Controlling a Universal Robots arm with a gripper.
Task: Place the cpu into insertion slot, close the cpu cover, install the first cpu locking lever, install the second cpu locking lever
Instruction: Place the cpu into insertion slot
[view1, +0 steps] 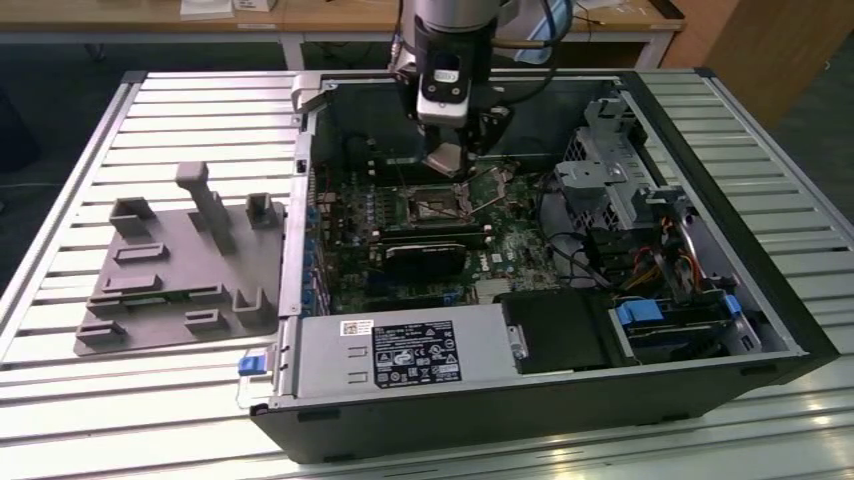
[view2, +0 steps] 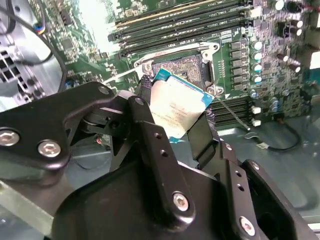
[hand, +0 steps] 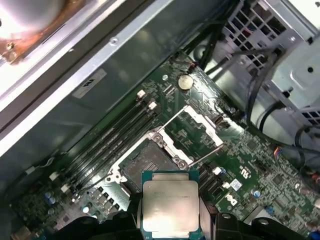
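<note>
Inside the big open black computer case (view1: 534, 425), your arm is hanging over the green motherboard (hand: 250, 167). Your black two-finger gripper (hand: 170, 216) is hovering just near the socket area. The thin square silver cpu cover (hand: 172, 144) is lying open beside the square dark-framed insertion slot (hand: 145, 164). The fingers are clenching the small flat cpu with silver-grey metal top (hand: 170, 200) by two opposite edges, apart from the slot.

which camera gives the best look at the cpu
The first wrist view: the cpu faces the camera, its whole silver top visible, gripped at two sides. The second wrist view shows it tilted, partly behind the fingers. In the exterior view it is too small to tell under the tool.
</note>
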